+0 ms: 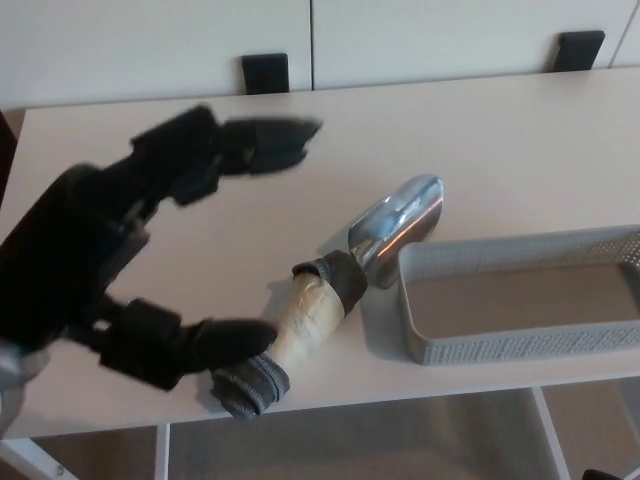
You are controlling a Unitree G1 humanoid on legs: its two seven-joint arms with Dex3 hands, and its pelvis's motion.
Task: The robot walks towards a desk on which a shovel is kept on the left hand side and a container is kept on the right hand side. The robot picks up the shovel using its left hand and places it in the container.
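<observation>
The left hand is seen at the near left of the bench, fingers spread wide and holding nothing. One finger lies low, its tip touching or just short of the near end of the shovel handle; whether contact is made cannot be told. The upper fingers reach out above the bench, well clear of the shovel. The right hand just shows as a dark tip at the bottom right edge.

The shovel lies flat on the bench, directly to the right of the left hand. Its long axis runs diagonally: the cloth-wrapped butt of the handle is nearest the bench's front edge, the taped handle rises away from it, and the metal scoop points far and right. The scoop rests just beside the far-left corner of the grey container; contact cannot be confirmed.

The grasp is judged to depend on the open span being brought over the handle, across its axis, before closure. The left hand is the nearer one.
</observation>
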